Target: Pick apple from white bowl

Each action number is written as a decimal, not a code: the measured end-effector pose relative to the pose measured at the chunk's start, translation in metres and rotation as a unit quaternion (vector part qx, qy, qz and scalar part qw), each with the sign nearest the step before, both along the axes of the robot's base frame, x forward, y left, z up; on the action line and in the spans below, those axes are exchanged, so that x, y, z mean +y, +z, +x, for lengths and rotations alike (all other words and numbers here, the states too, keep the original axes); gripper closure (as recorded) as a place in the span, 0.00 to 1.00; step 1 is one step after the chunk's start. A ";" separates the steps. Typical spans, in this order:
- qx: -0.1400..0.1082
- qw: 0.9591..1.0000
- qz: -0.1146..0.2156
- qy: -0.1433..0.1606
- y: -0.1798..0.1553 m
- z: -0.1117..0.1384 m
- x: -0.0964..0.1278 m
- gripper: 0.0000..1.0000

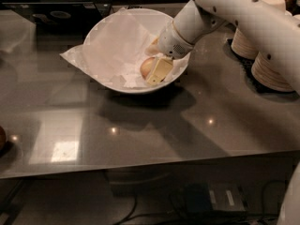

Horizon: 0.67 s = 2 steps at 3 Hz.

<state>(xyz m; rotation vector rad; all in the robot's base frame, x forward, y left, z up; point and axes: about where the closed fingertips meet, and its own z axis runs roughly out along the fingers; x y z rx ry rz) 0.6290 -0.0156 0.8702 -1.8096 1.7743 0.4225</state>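
Apple (146, 65): low on the right inside the white bowl (161, 14), on crumpled paper (117, 41).
Gripper (155, 60): down in the bowl, right at the apple; clamped or not, I cannot tell.
Handling: likely light, firm and smooth-skinned, so slippery, and it bruises under hard squeezing.
Hold: across the widest middle.
Axis: round, no clear long axis; stem direction hidden.
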 end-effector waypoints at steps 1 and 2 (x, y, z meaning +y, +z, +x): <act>0.002 1.000 -0.001 -0.004 -0.004 0.002 -0.003 0.48; 0.003 1.000 -0.002 -0.006 -0.006 0.003 -0.004 0.71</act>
